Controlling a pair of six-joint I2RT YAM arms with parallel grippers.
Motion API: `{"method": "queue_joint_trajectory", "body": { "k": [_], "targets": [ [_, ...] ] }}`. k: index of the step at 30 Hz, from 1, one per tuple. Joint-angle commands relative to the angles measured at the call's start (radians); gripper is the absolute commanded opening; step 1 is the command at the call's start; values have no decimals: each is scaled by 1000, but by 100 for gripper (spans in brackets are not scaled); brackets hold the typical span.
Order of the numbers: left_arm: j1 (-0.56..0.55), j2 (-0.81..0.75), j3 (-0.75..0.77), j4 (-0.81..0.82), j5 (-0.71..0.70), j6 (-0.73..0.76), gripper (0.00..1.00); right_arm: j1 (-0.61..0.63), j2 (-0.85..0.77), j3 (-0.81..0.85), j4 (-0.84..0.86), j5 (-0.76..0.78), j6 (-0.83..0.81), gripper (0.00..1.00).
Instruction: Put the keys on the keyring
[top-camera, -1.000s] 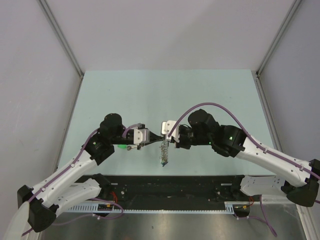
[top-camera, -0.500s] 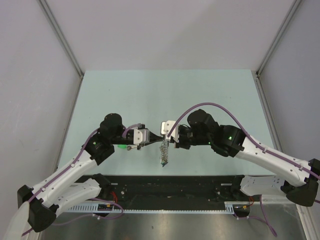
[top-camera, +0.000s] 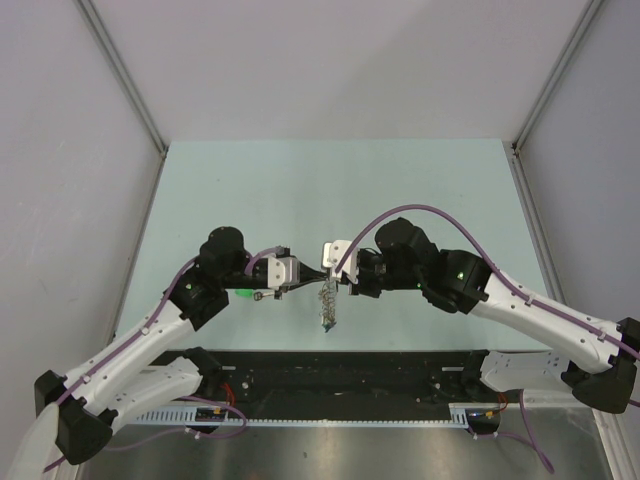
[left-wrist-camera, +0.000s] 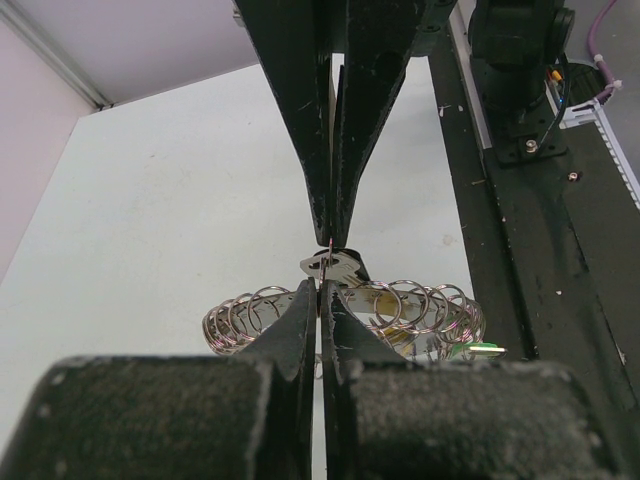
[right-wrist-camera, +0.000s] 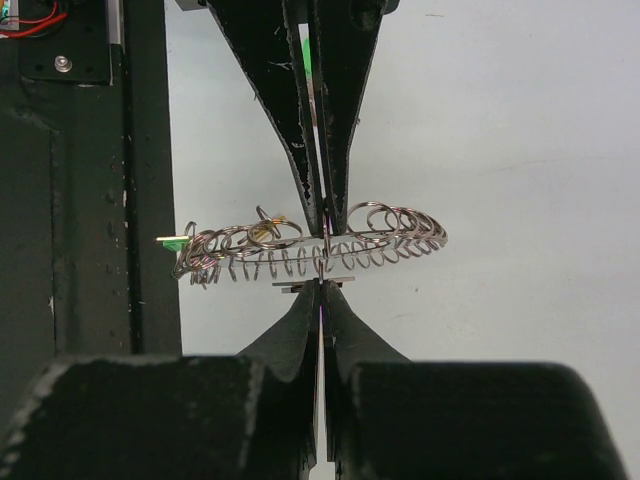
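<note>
The keyring (top-camera: 327, 305) is a long band strung with several small wire rings, and it hangs off the table between the two grippers. My left gripper (top-camera: 316, 272) is shut on its band (right-wrist-camera: 300, 243), tip to tip with my right gripper (top-camera: 328, 272). The right gripper (right-wrist-camera: 320, 287) is shut on a small silver key (left-wrist-camera: 336, 265), seen edge-on at its tips. Among the rings (left-wrist-camera: 345, 312) hang a green-headed key (left-wrist-camera: 486, 349) and a yellowish one (right-wrist-camera: 268, 229). The other keys are hidden or too small to tell.
A green object (top-camera: 243, 293) lies on the pale table (top-camera: 330, 190) under my left wrist. The black rail (top-camera: 350, 375) with the arm bases runs along the near edge. Grey walls close in the sides and back.
</note>
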Motion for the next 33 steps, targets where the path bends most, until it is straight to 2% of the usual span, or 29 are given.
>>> {"method": "queue_joint_trajectory", "body": {
  "k": [1,8,33],
  "targets": [
    [-7,-27,9,47,1,16,0,-2,-5,11,15,18,9,0],
    [-7,-15,15,29,47,25,0,-4,-3,11,24,24,15,0],
    [-7,-1,18,30,54,19,0,-4,-5,11,35,-20,10,0]
  ]
}}
